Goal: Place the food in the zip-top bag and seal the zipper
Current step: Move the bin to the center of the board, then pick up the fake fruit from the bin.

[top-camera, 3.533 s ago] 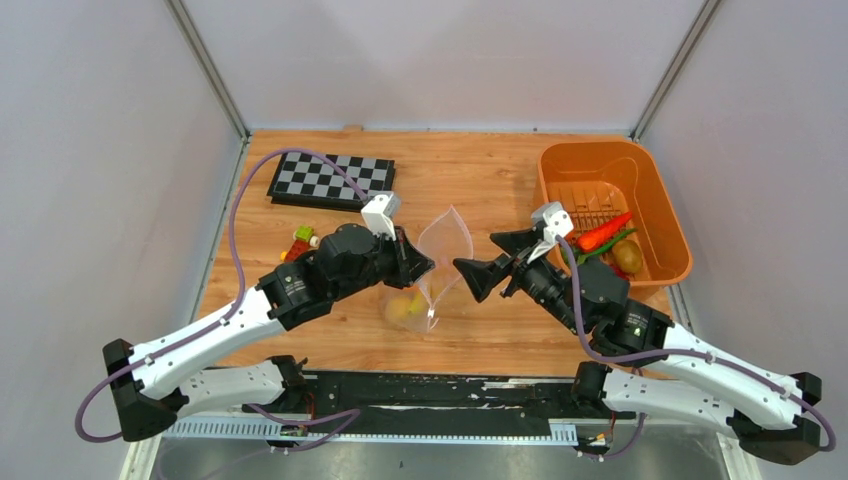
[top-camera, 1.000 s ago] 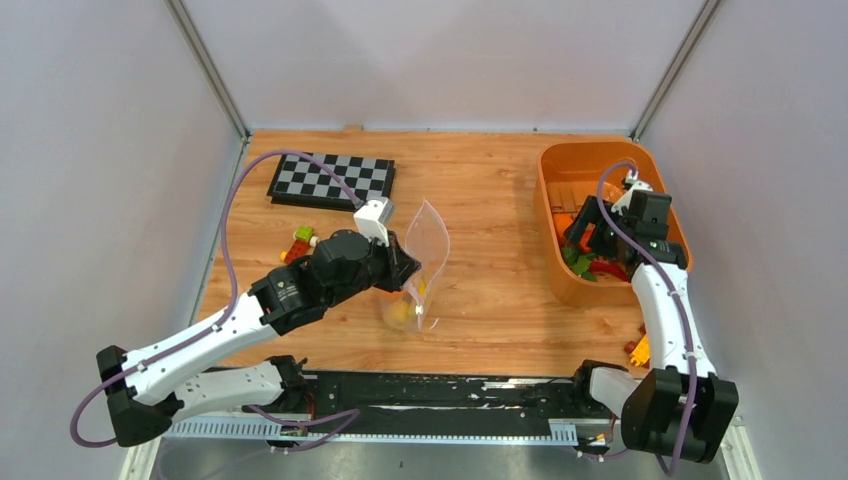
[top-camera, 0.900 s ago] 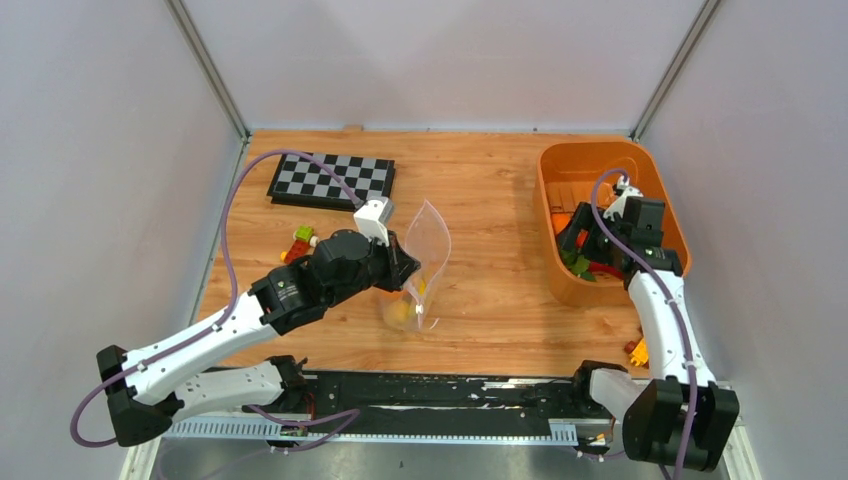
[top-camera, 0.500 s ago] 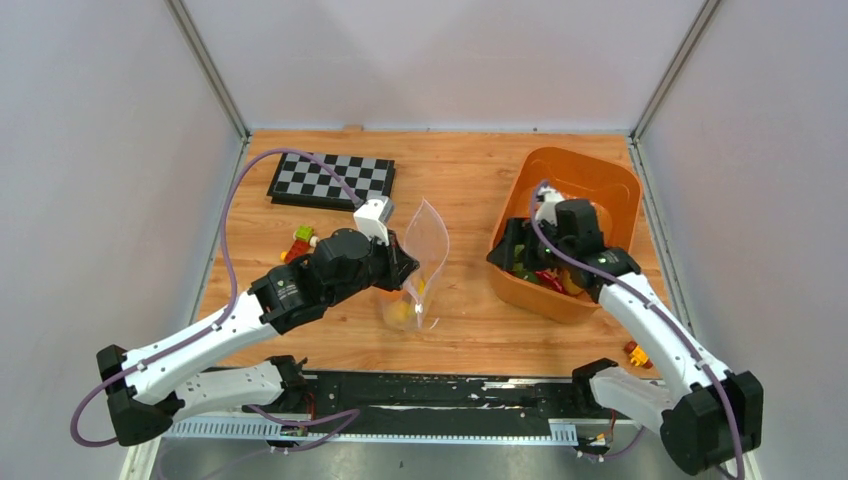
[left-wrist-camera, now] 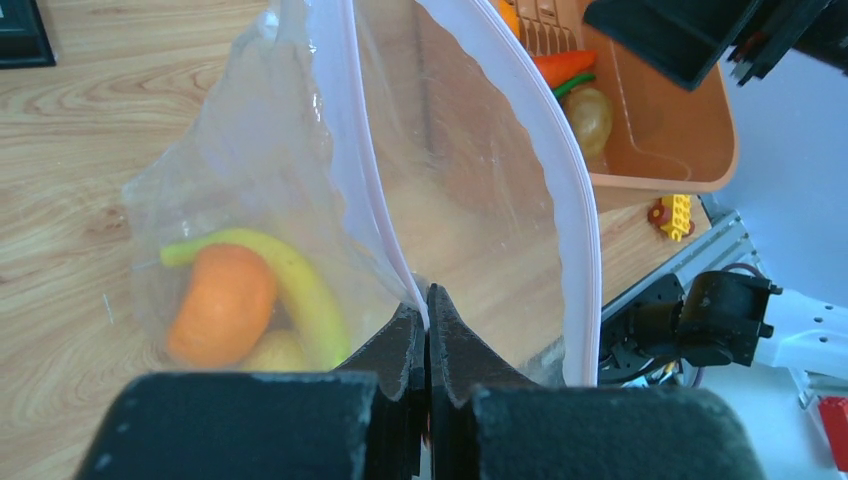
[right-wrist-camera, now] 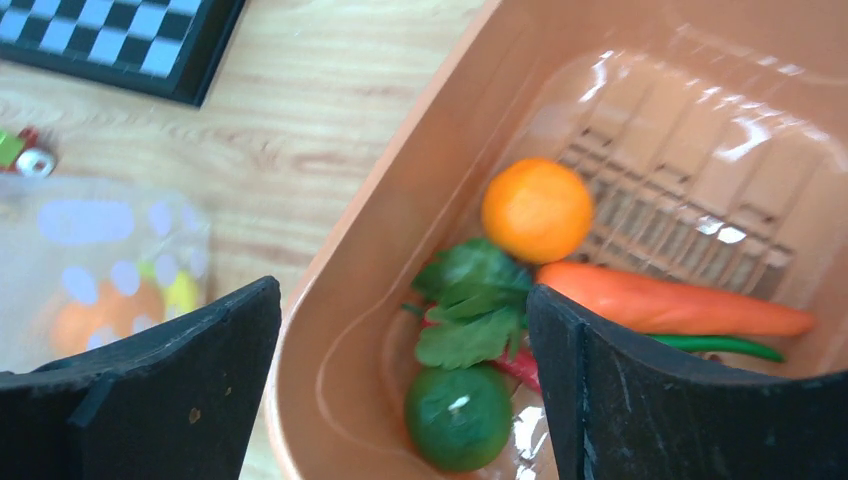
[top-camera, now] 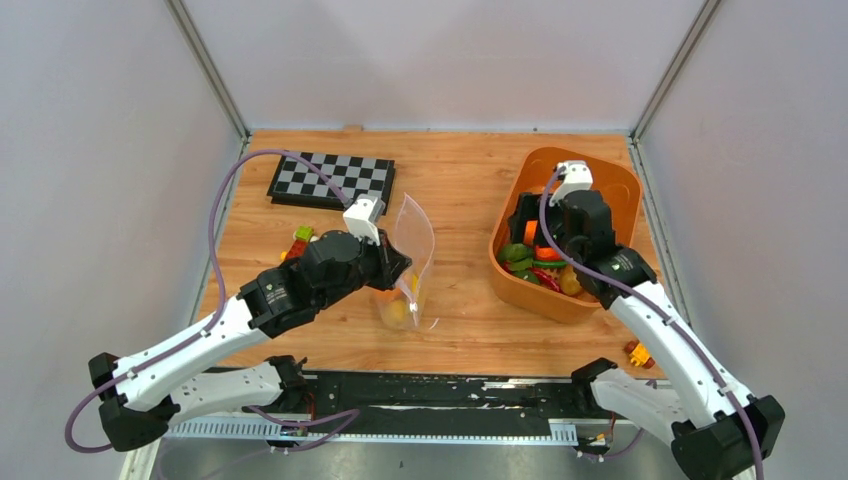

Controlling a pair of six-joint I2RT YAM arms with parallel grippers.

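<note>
Near the middle of the table, the left gripper pinches the pink zipper of the upright zip-top bag, an orange piece inside. The right gripper hangs wide open over the orange basket holding an orange ball, carrot and greens.

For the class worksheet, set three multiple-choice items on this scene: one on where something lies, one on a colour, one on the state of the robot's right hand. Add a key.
1. Where does the chessboard lie?
A. in the basket
B. on the table, far left
C. inside the zip-top bag

2. What colour is the basket?
A. blue
B. grey
C. orange

3. How is the right hand?
A. open above the basket
B. shut on the zip-top bag
C. resting on the chessboard

Key:
1 B, the top view shows it flat on the wood near the far left corner.
2 C, its walls are orange in every view.
3 A, its wrist view shows the fingers wide apart over the basket.
</note>
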